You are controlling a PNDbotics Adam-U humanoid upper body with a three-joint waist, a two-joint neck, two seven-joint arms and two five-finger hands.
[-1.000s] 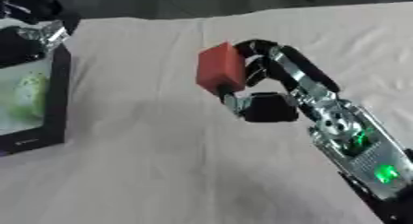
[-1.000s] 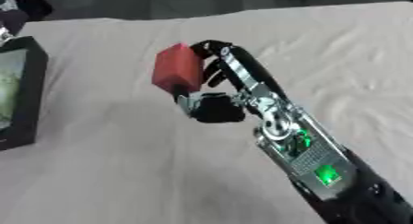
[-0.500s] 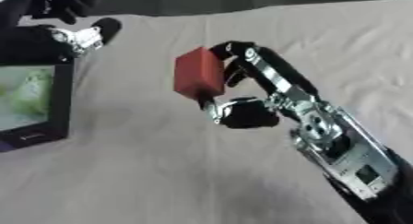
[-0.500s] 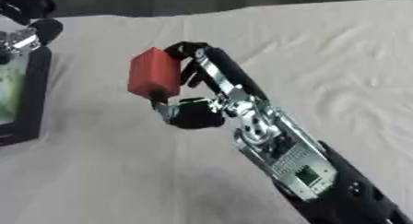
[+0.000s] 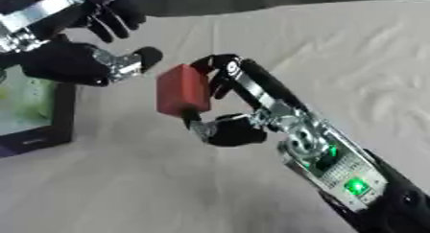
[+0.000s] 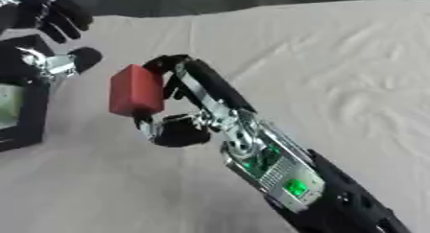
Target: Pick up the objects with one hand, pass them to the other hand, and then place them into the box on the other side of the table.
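Nearest, the right hand [image 5: 231, 124] pinches a red block [image 5: 181, 90] between thumb and fingers, raised above the cloth-covered desk [image 5: 352, 59]. Farther left, the left hand [image 5: 80, 59] spreads its fingers beside it, over the dark box [image 5: 50, 126]; no writing is readable.

A matt red block [image 5: 182, 90], its faces smooth and unshining like foam or painted wood, sits pinched in the right hand [image 5: 225, 107] of black plastic with bare silver metal at the joints; the forearm behind carries a glossy panel with green lights. The left hand [image 5: 80, 59] shows the same black plastic shells and brushed silver metal. Beneath lies a pale beige cloth-covered surface [image 5: 352, 59], soft, matt and lightly wrinkled. At the left edge stands a black box [image 5: 52, 131] with dull, card-like walls and a whitish inside, holding a green object of uncertain material
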